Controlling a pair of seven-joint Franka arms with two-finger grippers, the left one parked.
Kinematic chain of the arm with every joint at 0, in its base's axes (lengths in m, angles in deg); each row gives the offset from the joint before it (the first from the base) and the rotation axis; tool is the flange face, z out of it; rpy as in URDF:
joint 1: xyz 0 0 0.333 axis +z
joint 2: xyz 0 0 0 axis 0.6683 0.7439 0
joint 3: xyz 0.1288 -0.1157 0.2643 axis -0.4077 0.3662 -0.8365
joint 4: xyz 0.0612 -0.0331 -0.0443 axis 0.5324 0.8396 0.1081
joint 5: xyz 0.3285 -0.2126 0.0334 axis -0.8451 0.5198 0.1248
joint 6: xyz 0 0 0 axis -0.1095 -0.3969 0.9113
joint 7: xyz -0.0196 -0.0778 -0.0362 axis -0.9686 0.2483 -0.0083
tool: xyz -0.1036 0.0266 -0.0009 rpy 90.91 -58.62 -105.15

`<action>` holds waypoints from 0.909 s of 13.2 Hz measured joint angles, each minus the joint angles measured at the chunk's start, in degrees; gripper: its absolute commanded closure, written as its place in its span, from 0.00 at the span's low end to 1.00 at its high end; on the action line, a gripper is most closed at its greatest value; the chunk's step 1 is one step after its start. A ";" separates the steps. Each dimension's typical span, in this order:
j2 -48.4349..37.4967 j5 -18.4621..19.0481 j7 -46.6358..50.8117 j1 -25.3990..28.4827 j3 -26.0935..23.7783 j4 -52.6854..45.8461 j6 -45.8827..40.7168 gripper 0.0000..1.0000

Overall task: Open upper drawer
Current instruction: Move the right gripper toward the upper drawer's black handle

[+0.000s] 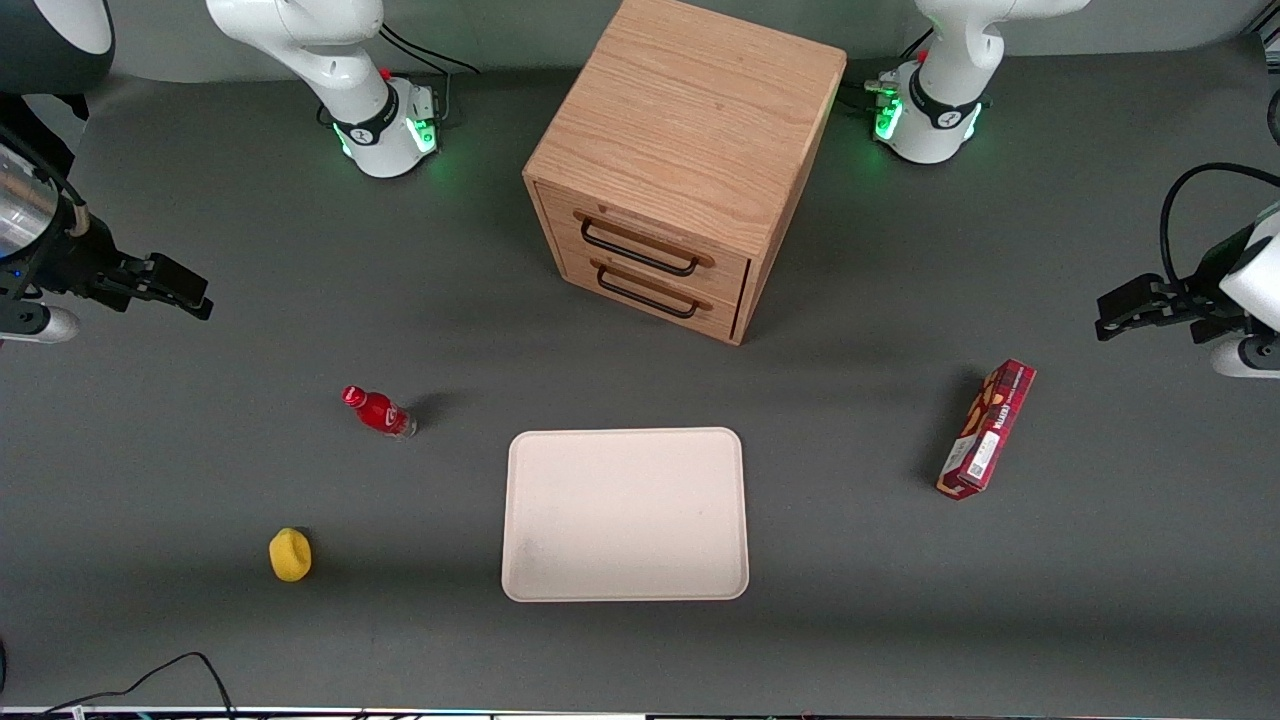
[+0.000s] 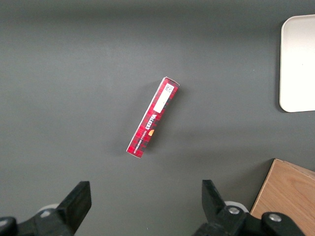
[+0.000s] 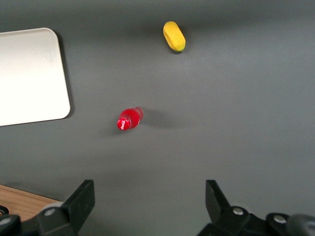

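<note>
The boxy light oak cabinet (image 1: 690,130) stands mid-table, its two drawers facing the front camera at an angle. The upper drawer (image 1: 655,232) is shut, and its long black bar handle (image 1: 640,251) is free. The twin lower drawer (image 1: 655,300) below it is also shut. My right gripper (image 1: 192,293) hangs above the table toward the working arm's end, well apart from the cabinet. It is open and empty in the right wrist view (image 3: 150,196), over bare grey table, and a wooden corner of the cabinet (image 3: 22,204) shows beside it.
A red bottle (image 1: 380,411) stands nearer the front camera than my gripper. A yellow object (image 1: 290,554) lies nearer still. A white tray (image 1: 625,515) lies in front of the cabinet. A red box (image 1: 986,429) lies toward the parked arm's end.
</note>
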 measured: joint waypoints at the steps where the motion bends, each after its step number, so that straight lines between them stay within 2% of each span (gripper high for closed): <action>1: -0.10 -0.07 -0.49 -0.25 0.00 0.08 0.00 0.00; 5: -0.04 -0.77 -1.34 -0.09 -0.42 0.11 0.19 0.00; 8: 1.77 -3.91 -3.99 3.59 -1.28 -1.31 0.69 0.00; 10: 4.26 -5.90 -9.80 6.75 -4.18 -2.64 0.90 0.00; 12: 7.35 -7.20 -11.90 7.66 -10.18 -3.44 1.47 0.00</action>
